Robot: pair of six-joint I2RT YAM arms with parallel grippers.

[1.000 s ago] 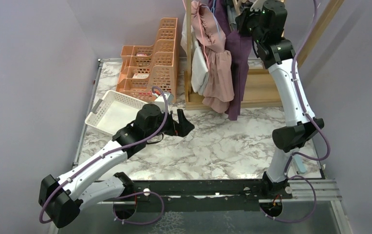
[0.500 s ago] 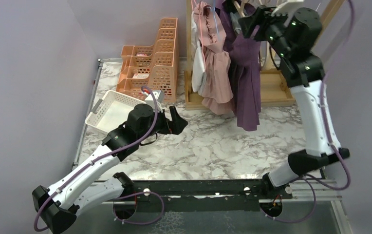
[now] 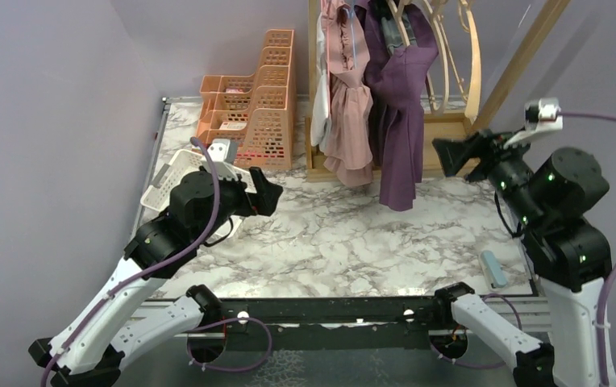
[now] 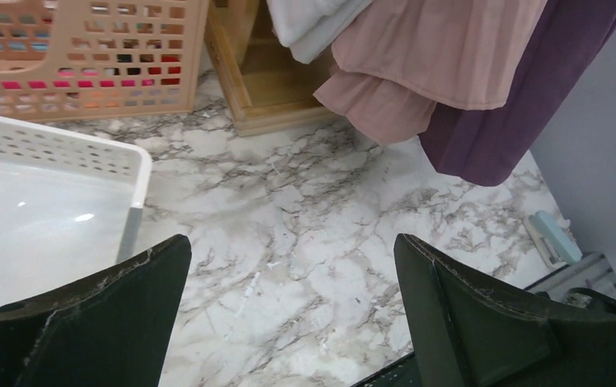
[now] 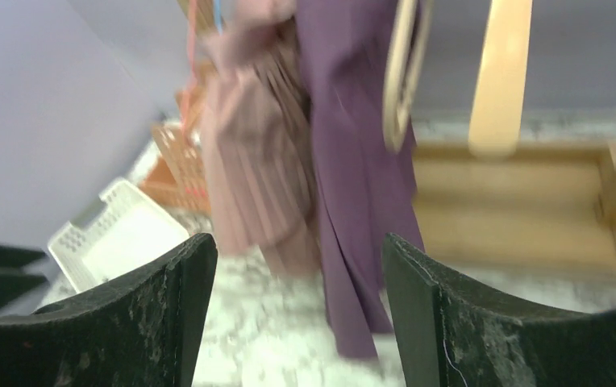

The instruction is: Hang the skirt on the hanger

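Obs: skirt is being borne by rack; L hand & R hand are being held spread, nothing pinched.

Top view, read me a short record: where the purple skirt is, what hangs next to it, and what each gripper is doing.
purple skirt: hanging on the wooden rack
neighbour: pink skirt, on its left in this view, overlapping it
right gripper: open, empty, apart from the purple skirt, to its right
left gripper: open, empty, over the marble table beside the white basket
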